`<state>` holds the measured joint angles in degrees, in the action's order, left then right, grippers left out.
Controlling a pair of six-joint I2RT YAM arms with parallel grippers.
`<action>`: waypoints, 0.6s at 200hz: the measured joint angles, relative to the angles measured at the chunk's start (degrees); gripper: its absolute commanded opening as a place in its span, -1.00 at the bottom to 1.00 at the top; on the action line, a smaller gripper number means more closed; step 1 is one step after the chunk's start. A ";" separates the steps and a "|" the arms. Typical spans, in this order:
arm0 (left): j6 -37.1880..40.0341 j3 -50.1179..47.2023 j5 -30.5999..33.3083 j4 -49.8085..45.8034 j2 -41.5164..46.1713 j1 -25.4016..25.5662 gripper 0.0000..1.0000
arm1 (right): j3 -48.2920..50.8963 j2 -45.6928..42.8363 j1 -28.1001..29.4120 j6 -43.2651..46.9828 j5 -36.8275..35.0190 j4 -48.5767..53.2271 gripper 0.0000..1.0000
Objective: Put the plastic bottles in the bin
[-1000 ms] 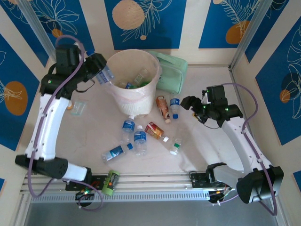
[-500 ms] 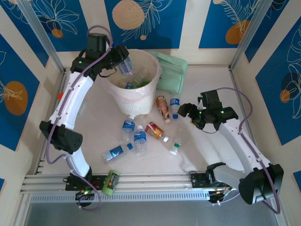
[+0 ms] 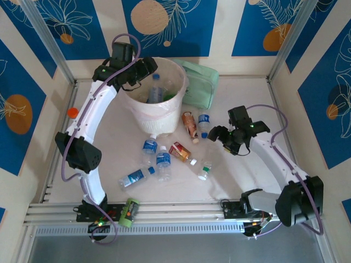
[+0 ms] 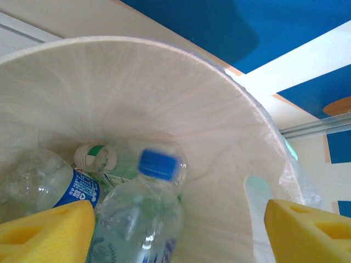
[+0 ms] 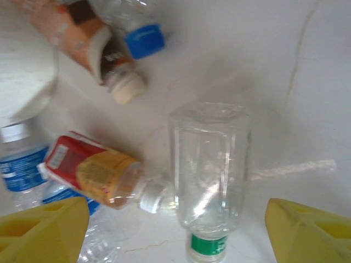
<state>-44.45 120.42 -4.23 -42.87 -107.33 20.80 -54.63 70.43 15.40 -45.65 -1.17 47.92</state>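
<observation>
Plastic bottles (image 3: 163,163) — seven lie before the one bin (image 3: 143,118).

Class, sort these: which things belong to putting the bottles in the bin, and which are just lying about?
Job: bin; blue-capped bottle inside it; green-capped bottle; red-labelled bottle; loose blue-labelled bottles.
Lying about: mint-green case; small orange object.

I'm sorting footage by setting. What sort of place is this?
Probably a staged robot test cell, not a real home: patterned blue panels wall in the table, aluminium rails frame its near edge, and plastic bottles lie scattered beside a lined bin.
</observation>
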 measured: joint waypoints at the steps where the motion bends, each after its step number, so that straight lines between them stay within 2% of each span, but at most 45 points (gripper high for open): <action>1: 0.00 0.00 0.00 0.00 0.00 0.00 0.64 | 0.00 0.26 0.02 0.02 -0.09 0.09 0.68; 43: 0.48 0.07 0.24 -0.22 1.99 0.72 0.68 | -0.02 7.52 1.42 0.20 -1.64 1.75 0.69; 76: 2.49 -0.81 0.37 -0.72 7.80 2.32 0.65 | -1.84 13.22 4.63 -0.04 -3.54 3.61 0.72; 120: 4.15 -13.38 -0.42 1.22 21.92 3.50 0.60 | -5.57 18.16 7.32 -1.38 -6.62 5.68 0.73</action>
<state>-40.29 107.04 -4.64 -41.65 -85.41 24.29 -60.20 88.60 22.72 -47.03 -7.79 53.60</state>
